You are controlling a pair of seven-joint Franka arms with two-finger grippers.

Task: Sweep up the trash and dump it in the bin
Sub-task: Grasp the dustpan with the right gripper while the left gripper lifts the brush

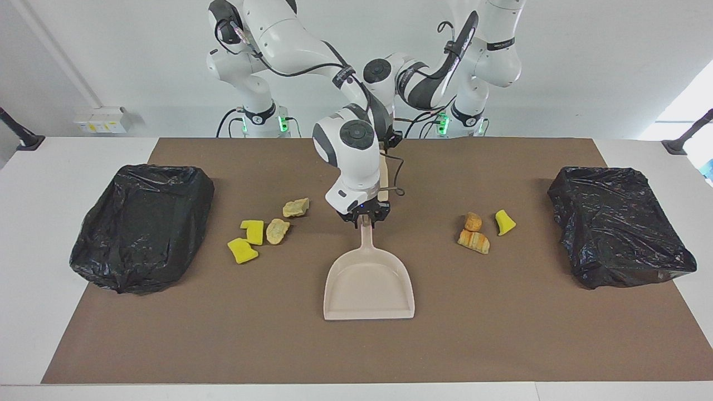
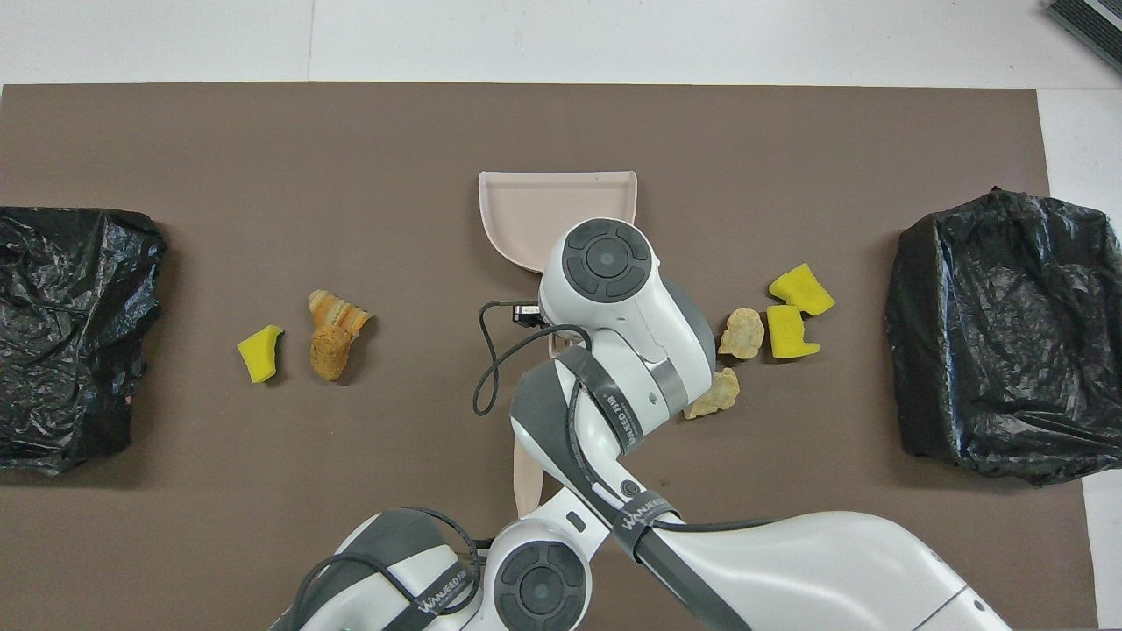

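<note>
My right gripper [image 1: 365, 218] is down at the end of the beige dustpan's [image 1: 369, 284] handle, fingers closing on it; the pan lies flat at mid-mat [image 2: 535, 210]. My left gripper [image 1: 390, 140], mostly hidden by the right arm, is shut on a beige sweeper stick [image 1: 383, 178] [image 2: 524, 464]. Trash toward the right arm's end: two yellow sponge chunks [image 1: 252, 231] [image 1: 242, 250] and two pale lumps [image 1: 277, 230] [image 1: 296, 208]. Trash toward the left arm's end: two bread pieces [image 1: 473, 221] [image 1: 473, 241] and a yellow chunk [image 1: 504, 221].
Two bins lined with black bags stand at the mat's ends, one at the right arm's end [image 1: 142, 225] and one at the left arm's end [image 1: 618, 223]. A black cable [image 2: 486, 377] loops off the right wrist beside the handle.
</note>
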